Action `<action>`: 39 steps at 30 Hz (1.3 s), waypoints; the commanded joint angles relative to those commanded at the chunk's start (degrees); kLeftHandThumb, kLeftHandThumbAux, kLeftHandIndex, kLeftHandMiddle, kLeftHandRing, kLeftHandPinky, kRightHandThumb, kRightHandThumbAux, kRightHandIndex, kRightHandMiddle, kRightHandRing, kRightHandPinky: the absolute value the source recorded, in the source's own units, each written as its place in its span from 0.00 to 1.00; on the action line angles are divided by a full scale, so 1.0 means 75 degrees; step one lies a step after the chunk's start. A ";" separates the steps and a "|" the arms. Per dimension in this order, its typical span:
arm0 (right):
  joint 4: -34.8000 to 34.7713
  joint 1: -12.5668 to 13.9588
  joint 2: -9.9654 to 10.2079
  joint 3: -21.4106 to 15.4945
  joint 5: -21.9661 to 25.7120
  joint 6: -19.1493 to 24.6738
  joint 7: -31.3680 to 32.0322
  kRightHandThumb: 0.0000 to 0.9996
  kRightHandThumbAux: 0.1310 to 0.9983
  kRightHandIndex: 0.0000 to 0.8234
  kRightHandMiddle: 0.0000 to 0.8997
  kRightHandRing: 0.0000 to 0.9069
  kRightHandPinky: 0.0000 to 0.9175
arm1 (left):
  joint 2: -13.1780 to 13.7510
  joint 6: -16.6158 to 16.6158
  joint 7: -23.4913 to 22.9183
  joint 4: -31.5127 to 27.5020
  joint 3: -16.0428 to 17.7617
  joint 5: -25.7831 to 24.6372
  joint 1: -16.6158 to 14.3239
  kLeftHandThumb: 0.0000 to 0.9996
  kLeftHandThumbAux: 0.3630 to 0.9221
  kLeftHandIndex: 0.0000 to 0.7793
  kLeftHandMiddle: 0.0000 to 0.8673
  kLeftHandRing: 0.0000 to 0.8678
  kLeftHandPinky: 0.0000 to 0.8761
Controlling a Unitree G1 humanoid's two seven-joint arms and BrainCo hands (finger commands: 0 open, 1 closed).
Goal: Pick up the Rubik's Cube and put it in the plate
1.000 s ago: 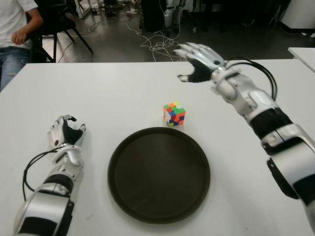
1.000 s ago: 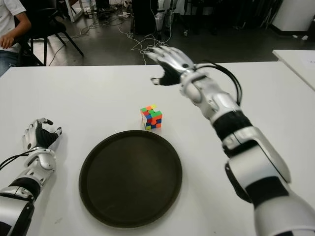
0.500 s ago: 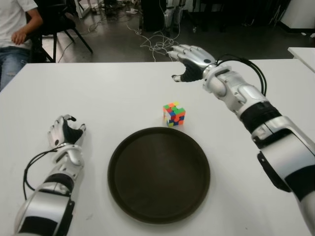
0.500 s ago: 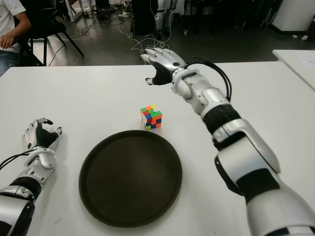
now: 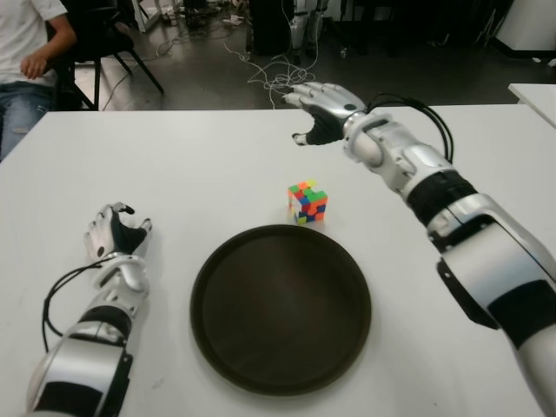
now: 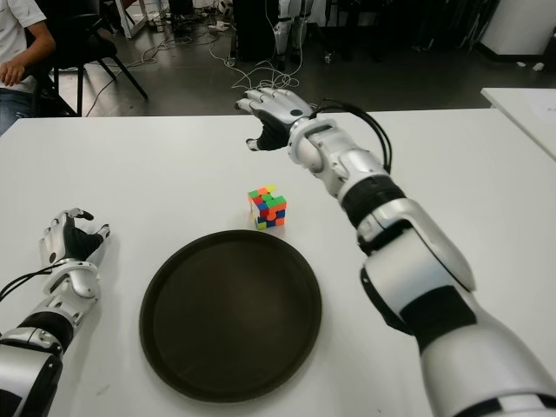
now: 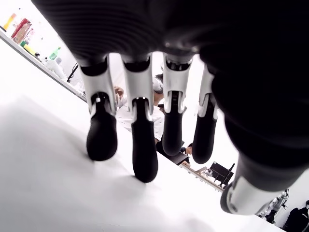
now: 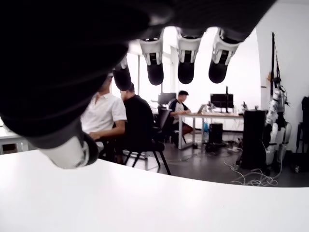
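Observation:
A scrambled Rubik's Cube [image 5: 307, 201] stands on the white table [image 5: 208, 165], just beyond the far rim of a round dark plate [image 5: 281, 308]. My right hand [image 5: 319, 109] hovers above the table beyond the cube and slightly to its right, fingers spread, holding nothing. In the right wrist view its fingertips [image 8: 186, 70] hang over bare table with no cube between them. My left hand [image 5: 116, 234] shows at the near left, left of the plate, fingers loosely curled and empty.
A seated person [image 5: 26, 61] and a black chair [image 5: 104, 39] are beyond the table's far left corner. Cables [image 5: 278, 74] lie on the floor behind the table. Another white table's corner [image 5: 534, 94] shows at the far right.
My right hand has swept leftward and slightly lower, from beyond-right of the cube to nearly straight beyond it. The cube, plate and left hand have not moved.

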 joint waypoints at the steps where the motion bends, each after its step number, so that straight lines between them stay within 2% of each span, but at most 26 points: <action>1: 0.0027 -0.0007 0.0013 -0.0002 0.0010 -0.0008 -0.0002 0.46 0.51 0.00 0.00 0.00 0.00 | -0.0003 0.0002 -0.0003 0.0000 0.0004 -0.0002 0.0000 0.69 0.63 0.52 0.33 0.34 0.36; 5: 0.0254 0.0003 0.0172 -0.0043 0.0075 -0.0002 -0.0118 0.47 0.51 0.00 0.00 0.00 0.01 | 0.0017 -0.0070 0.0007 0.0001 -0.0003 0.0018 0.0020 0.69 0.63 0.52 0.34 0.35 0.37; 19: 0.0616 0.0022 0.0314 -0.0213 0.0304 -0.0029 -0.0074 0.45 0.53 0.00 0.00 0.00 0.02 | 0.0013 -0.0025 0.0029 0.0014 -0.0014 0.0036 0.0016 0.69 0.63 0.52 0.33 0.33 0.37; 27: 0.0904 0.0229 0.0512 -0.0324 0.0460 0.0085 -0.0407 0.45 0.54 0.00 0.00 0.00 0.05 | 0.0009 -0.0045 0.0103 0.0007 -0.0042 0.0070 0.0019 0.69 0.63 0.52 0.33 0.33 0.37; 32: 0.0881 0.0325 0.0548 -0.0469 0.0696 0.0007 -0.0322 0.41 0.53 0.00 0.00 0.00 0.06 | 0.0013 0.0026 0.0011 0.0013 -0.0030 0.0045 0.0011 0.69 0.63 0.51 0.30 0.31 0.35; 39: 0.1009 0.0530 0.0658 -0.0626 0.0922 -0.0069 -0.0254 0.40 0.54 0.00 0.00 0.00 0.05 | -0.0009 0.0011 0.0018 0.0010 0.0021 -0.0007 0.0007 0.69 0.63 0.52 0.32 0.34 0.37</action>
